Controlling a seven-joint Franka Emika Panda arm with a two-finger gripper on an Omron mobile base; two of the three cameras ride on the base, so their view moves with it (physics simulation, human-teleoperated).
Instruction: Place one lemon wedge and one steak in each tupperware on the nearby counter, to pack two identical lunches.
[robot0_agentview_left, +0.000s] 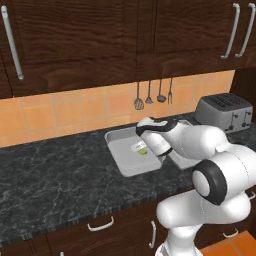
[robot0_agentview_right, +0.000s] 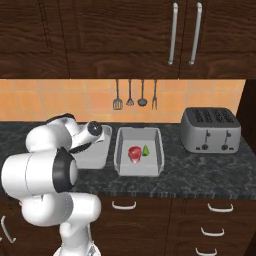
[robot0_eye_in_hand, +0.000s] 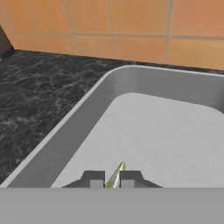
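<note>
The claw (robot0_eye_in_hand: 112, 180) is pressed together on a lemon wedge (robot0_eye_in_hand: 116, 174); in the hand view the wedge's pale yellow-green tip pokes up between the two dark fingertips (robot0_eye_in_hand: 93, 179), low over the floor of the left tray (robot0_eye_in_hand: 78, 127). From that camera the tray's sloping wall runs from 7 o'clock up to 12 and then across to 3 o'clock, with black marbled surface (robot0_eye_in_hand: 39, 96) beyond it at 10 o'clock and orange tiles (robot0_eye_in_hand: 109, 26) at 12.

In the left base view the arm (robot0_agentview_left: 200, 145) bends over the left tray (robot0_agentview_left: 120, 155), its hand hanging above the tray's middle, where a small green-yellow bit, the wedge (robot0_agentview_left: 142, 152), shows under the wrist. The second tray (robot0_agentview_left: 182, 161) lies just beside the first at its 3 o'clock, largely hidden by the arm. A toaster (robot0_agentview_left: 223, 111) stands further on at 2 o'clock, and four utensils (robot0_agentview_left: 153, 93) hang on the tiled wall at 12.

In the right base view the right tray (robot0_agentview_right: 122, 165) holds a red steak (robot0_agentview_right: 134, 153) and a green lemon wedge (robot0_agentview_right: 146, 150), side by side and just touching, near the tray's middle. The left tray (robot0_agentview_right: 95, 157) lies at its 9 o'clock, nearly touching it, partly covered by the arm (robot0_agentview_right: 60, 137). The toaster (robot0_agentview_right: 210, 131) stands at 3 o'clock, apart from the trays. Both trays rest on the surface (robot0_agentview_right: 200, 172) above drawers (robot0_agentview_right: 215, 220) with curved silver handles.
</note>
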